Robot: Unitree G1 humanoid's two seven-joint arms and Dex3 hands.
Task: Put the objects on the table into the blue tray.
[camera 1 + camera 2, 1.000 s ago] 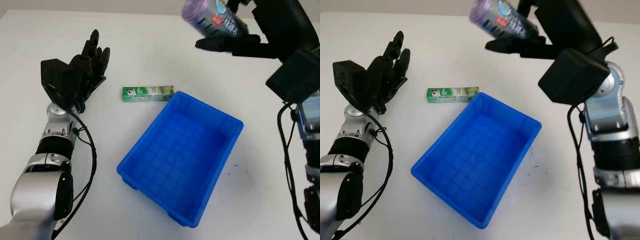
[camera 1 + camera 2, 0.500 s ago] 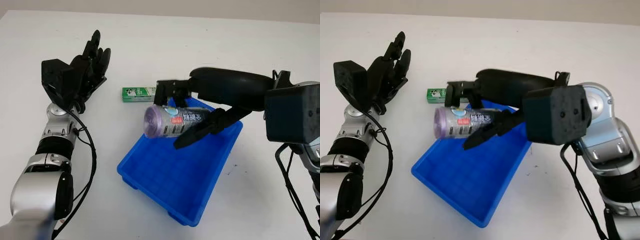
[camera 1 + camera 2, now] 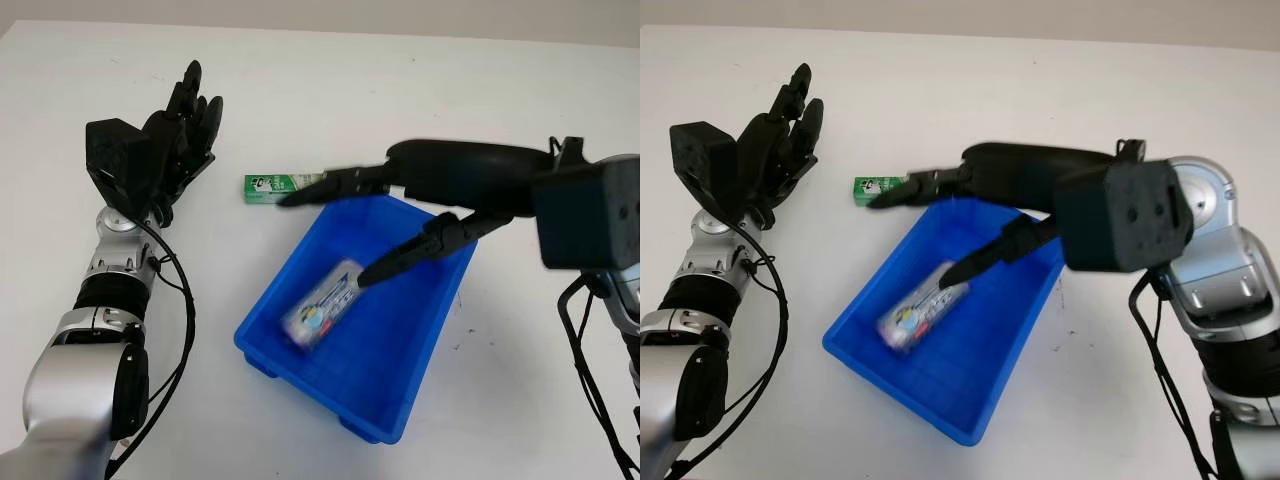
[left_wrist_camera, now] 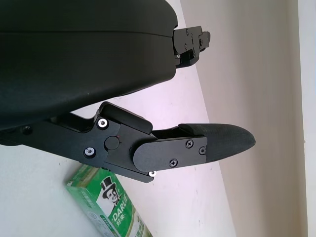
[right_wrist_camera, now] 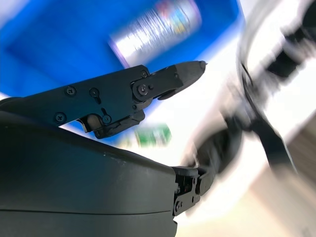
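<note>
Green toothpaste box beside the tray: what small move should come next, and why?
Probably reach the left hand toward the green toothpaste box. The purple bottle already lies in the blue tray, the right hand is open above it, and the box is on the table just outside the tray's far corner, on the open left hand's side.
</note>
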